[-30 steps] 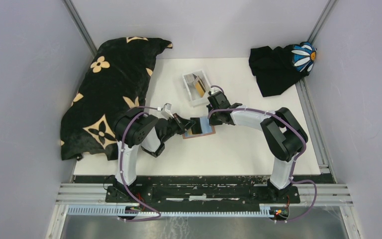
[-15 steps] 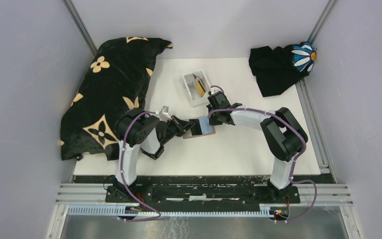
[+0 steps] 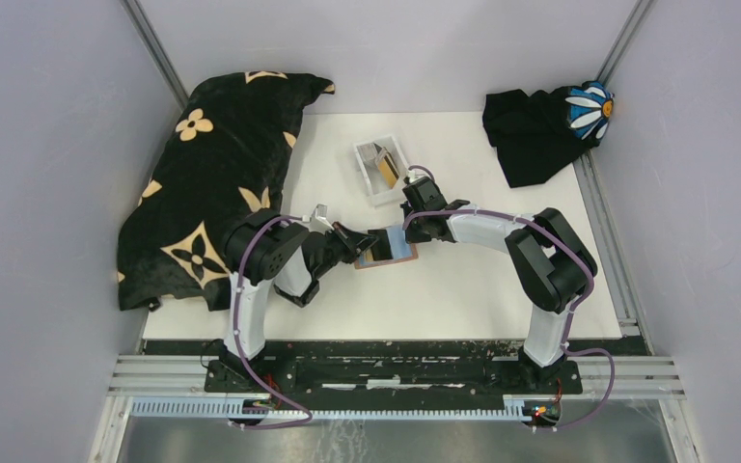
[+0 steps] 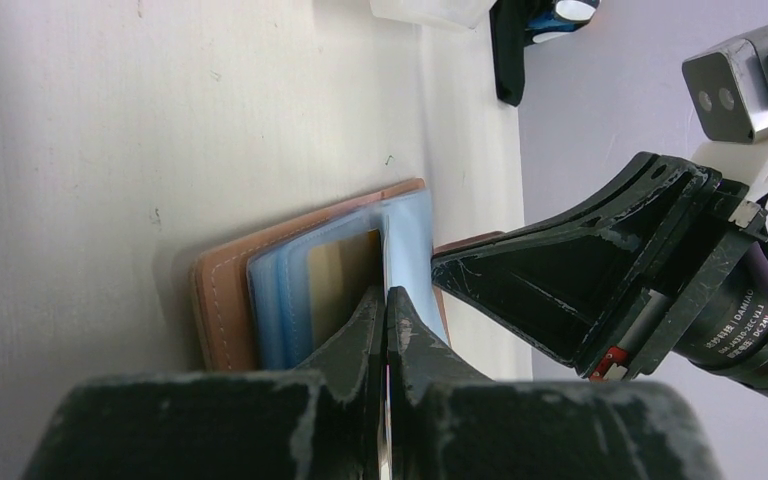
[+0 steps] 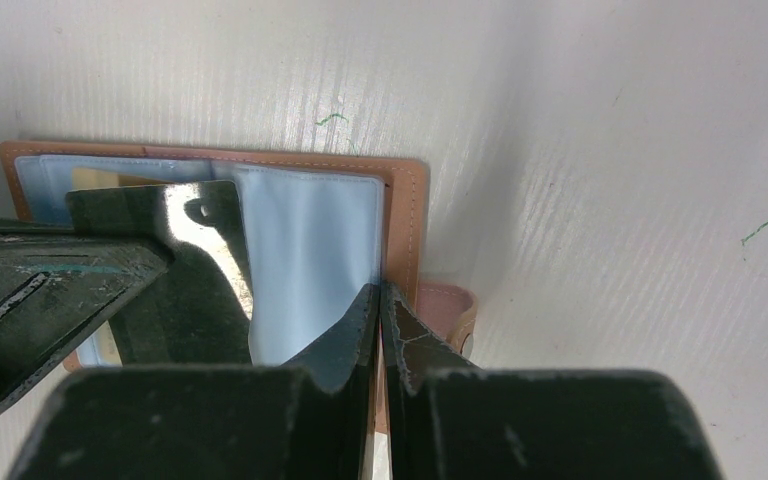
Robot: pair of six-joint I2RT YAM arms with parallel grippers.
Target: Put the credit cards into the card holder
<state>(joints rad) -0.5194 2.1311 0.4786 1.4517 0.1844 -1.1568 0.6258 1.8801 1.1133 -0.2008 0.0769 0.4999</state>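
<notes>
Some credit cards [image 3: 386, 166] in the white tray [image 3: 384, 198] show only overhead.

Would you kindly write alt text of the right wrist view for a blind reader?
The right claw pinches a clear sleeve of the open tan card holder on a white table. From the left, the left claw holds a dark card over it.

The card holder [image 3: 387, 254], of tan-brown leather, lay open on the white table [image 3: 463, 289], its pale blue clear sleeves facing up and one sleeve leaf raised. A gold card [image 4: 335, 270] sat inside one sleeve. A dark glossy card [image 5: 180, 310] was tilted over the sleeves. Other cards [image 3: 384, 166], gold and greyish, stood in the white tray [image 3: 376, 193] just behind.
</notes>
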